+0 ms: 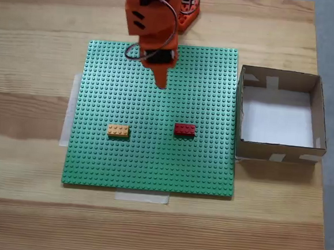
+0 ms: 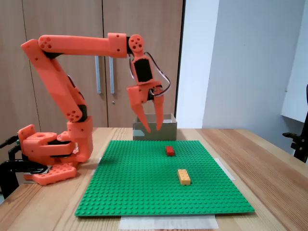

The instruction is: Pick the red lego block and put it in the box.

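Observation:
The red lego block (image 1: 184, 129) lies flat on the green baseplate (image 1: 152, 170), right of its middle; in the side-on fixed view the block (image 2: 170, 150) sits toward the plate's far part. The box (image 1: 278, 151), brown cardboard with a white floor, stands just off the plate's right edge, and its wall (image 2: 169, 131) shows behind the arm. My orange gripper (image 2: 153, 129) hangs open and pointing down, well above the plate with nothing between its fingers. From above, the gripper (image 1: 160, 83) is over the plate's far half, behind and left of the red block.
An orange-yellow brick (image 1: 118, 131) lies on the baseplate left of the red block, nearer the front in the side-on view (image 2: 184, 176). The arm's base (image 2: 48, 154) sits on the wooden table beyond the plate's far edge. Tape strips hold the plate's edges.

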You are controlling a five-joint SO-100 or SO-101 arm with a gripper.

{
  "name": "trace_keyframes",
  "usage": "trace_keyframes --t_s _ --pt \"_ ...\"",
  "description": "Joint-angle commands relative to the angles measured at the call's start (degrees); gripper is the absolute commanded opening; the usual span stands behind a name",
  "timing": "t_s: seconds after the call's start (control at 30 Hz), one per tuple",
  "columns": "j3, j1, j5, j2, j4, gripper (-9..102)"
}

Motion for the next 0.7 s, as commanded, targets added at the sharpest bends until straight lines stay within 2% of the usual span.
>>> trace_keyframes --t_s 0.0,0.23,0.43,0.67 --pt "-5.62 -0.18 1.41 -3.25 1.67 16" --pt "-13.62 -1.23 5.01 -14.15 3.08 29" --pt "-15.73 -3.60 5.54 -21.09 1.67 35" --pt "-19.25 -7.03 6.15 -28.48 1.58 34"
